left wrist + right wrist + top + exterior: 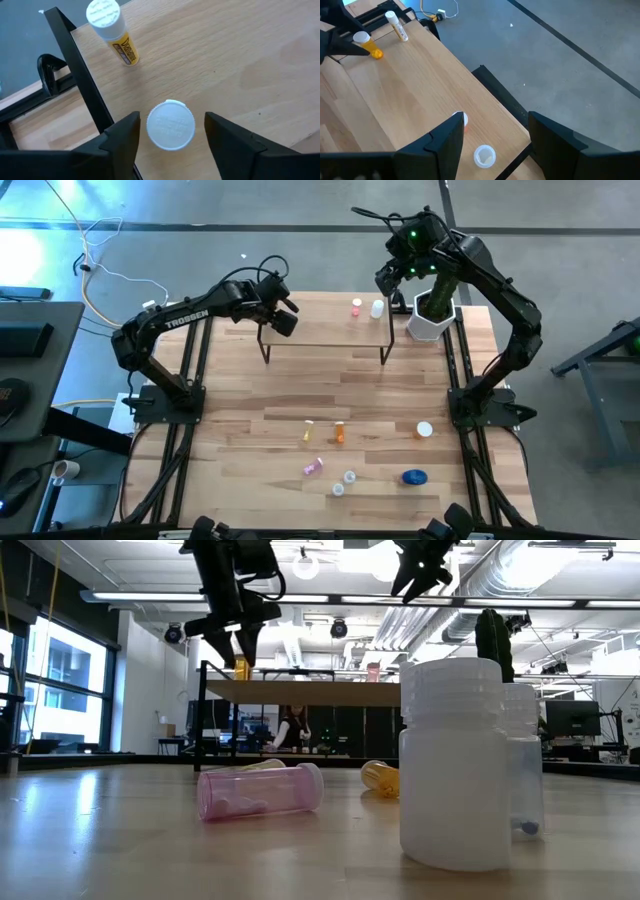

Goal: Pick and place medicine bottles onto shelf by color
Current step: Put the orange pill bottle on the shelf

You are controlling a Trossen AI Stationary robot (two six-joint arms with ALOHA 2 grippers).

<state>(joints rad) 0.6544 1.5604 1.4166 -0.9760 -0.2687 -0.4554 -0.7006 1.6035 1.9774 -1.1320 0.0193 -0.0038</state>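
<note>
On the wooden table [380,400], the low shelf [320,328] stood at the far edge, and both of your arms were gathered over it. Your left gripper [280,312] hung above the shelf's left end, fingers spread wide on either side of an upright orange bottle [367,45] without touching it. A yellowish bottle [112,27] stood upright on the board just beside that one. Your right gripper [392,280] hovered over the shelf's right end, also open and holding nothing. Below it a pink bottle [356,307] and a white bottle [377,308] stood close together near the board's edge.

This looked like a placing step at the left end: the orange bottle was down on the board and the fingers were clear of it. About seven items waited on the near half of the table, among them an orange bottle [340,432], a pink bottle [313,467] and the blue jar [414,476]. The task seemed less than half done.

Your next move probably called for lifting the left gripper straight up without brushing the white cap. It could then go down to the near bottles, perhaps for the second orange one. The upright yellowish bottle might tip if nudged
</note>
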